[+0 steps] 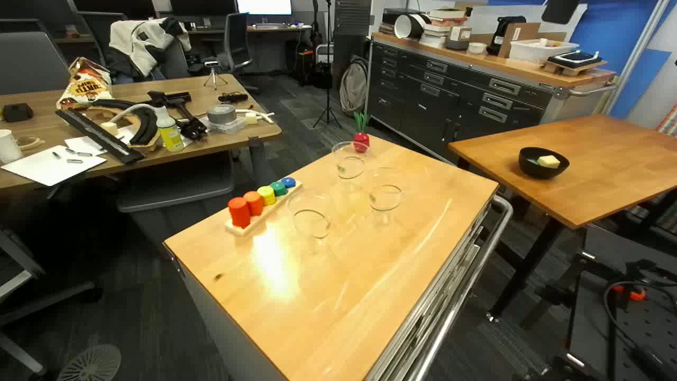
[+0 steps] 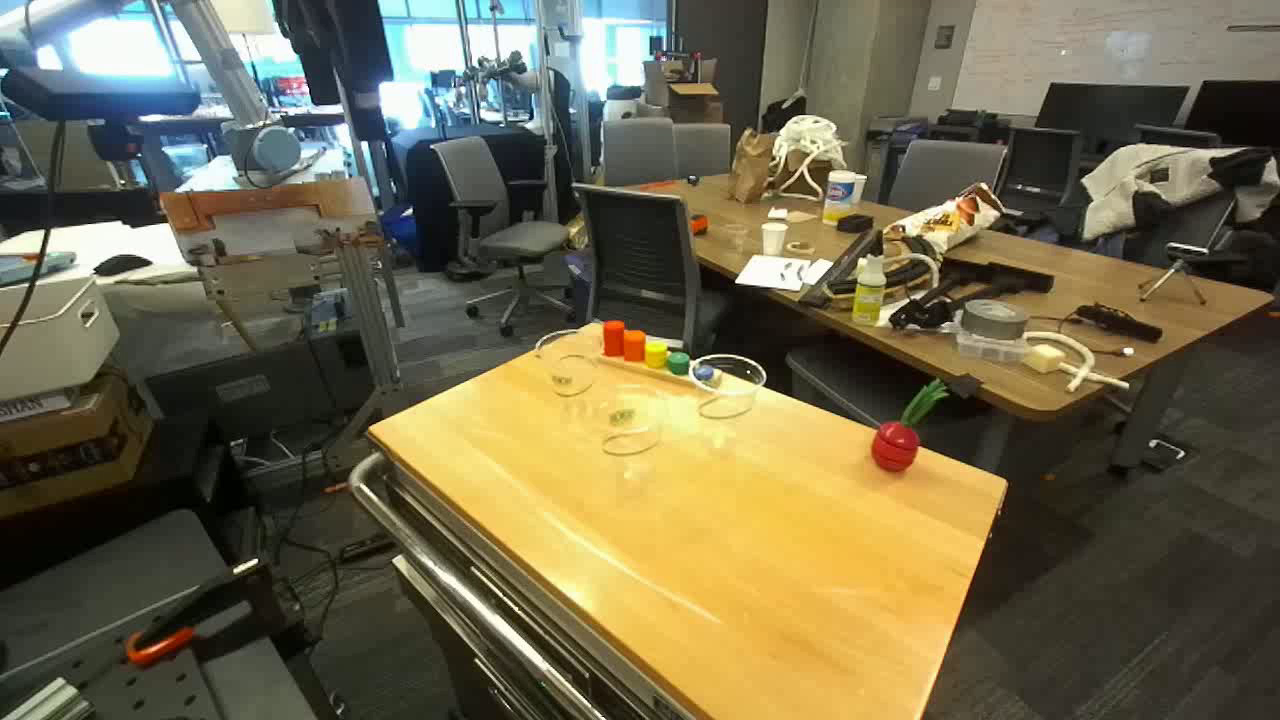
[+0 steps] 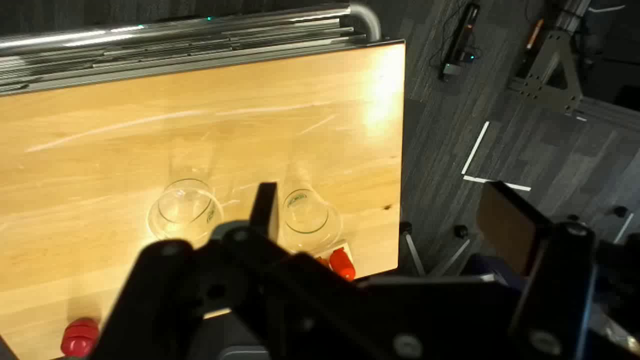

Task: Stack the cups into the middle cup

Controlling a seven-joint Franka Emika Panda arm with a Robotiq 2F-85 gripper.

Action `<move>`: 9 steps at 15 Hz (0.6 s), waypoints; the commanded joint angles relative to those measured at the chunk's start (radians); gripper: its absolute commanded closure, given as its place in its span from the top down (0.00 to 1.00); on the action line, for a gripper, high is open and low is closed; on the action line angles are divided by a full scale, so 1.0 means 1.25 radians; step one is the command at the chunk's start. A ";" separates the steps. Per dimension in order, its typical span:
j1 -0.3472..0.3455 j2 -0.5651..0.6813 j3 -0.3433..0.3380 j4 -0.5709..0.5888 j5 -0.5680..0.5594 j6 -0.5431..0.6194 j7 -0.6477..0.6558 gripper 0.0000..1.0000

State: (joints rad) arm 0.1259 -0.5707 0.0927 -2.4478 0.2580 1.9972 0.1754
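Three clear tumblers stand apart on the light wood cart top in a triangle. One cup (image 1: 311, 217) (image 2: 567, 368) is beside the red end of the block row. Another cup (image 1: 386, 193) (image 2: 630, 425) is nearer the metal handle. The third cup (image 1: 350, 161) (image 2: 727, 390) is on the radish side. None is marked as the middle cup. In the wrist view I see the handle-side cup (image 3: 185, 207) and the red-block-side cup (image 3: 307, 217); the third is hidden behind the gripper. My gripper (image 3: 387, 217) is wide open and empty, above the cart's edge and floor.
A wooden strip with several coloured blocks (image 1: 254, 203) (image 2: 655, 354) lies along the cart's edge; its red block (image 3: 342, 264) shows in the wrist view. A red radish toy (image 1: 361, 142) (image 2: 895, 446) (image 3: 80, 337) stands near a corner. A metal handle (image 1: 465, 296) (image 2: 470, 600) runs along one side.
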 commanded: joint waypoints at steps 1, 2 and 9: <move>-0.007 -0.001 0.006 0.006 0.003 -0.003 -0.003 1.00; -0.007 -0.002 0.006 0.011 0.003 -0.003 -0.003 1.00; -0.007 -0.006 0.006 0.017 0.003 -0.003 -0.003 1.00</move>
State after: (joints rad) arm 0.1259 -0.5781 0.0927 -2.4300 0.2580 1.9975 0.1754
